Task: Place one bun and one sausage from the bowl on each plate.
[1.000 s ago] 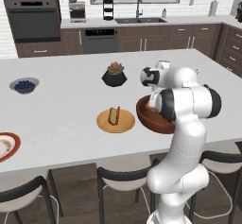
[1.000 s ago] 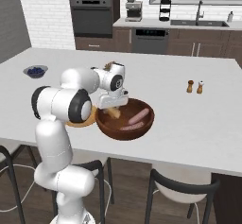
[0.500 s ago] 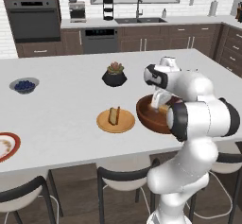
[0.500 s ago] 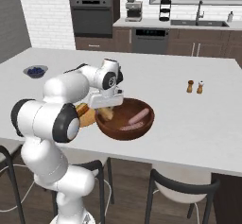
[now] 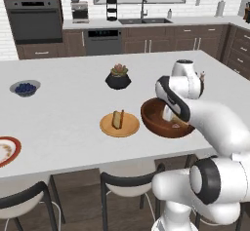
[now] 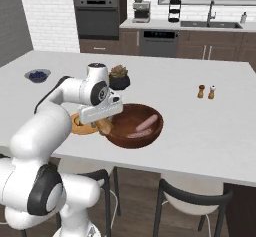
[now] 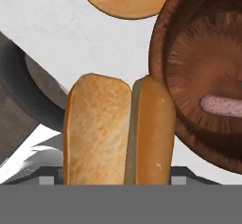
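Hand [image 6: 104, 126] closed on a bun [image 7: 118, 131] — held at the rim of the bowl [image 6: 131, 135], over the counter [image 5: 68, 113] near its front edge. Two sausages [image 6: 146, 123] lie in the bowl. Tan plate [image 5: 120, 125] just beside it carries a bun; red-rimmed plate [image 5: 7, 150] sits well apart.

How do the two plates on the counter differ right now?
The wooden plate is plain tan-orange, while the white plate has a red rim. The wooden plate carries a bun and sits right beside the bowl; the white plate lies far off at the counter's end. Both are round, flat and similar in size.
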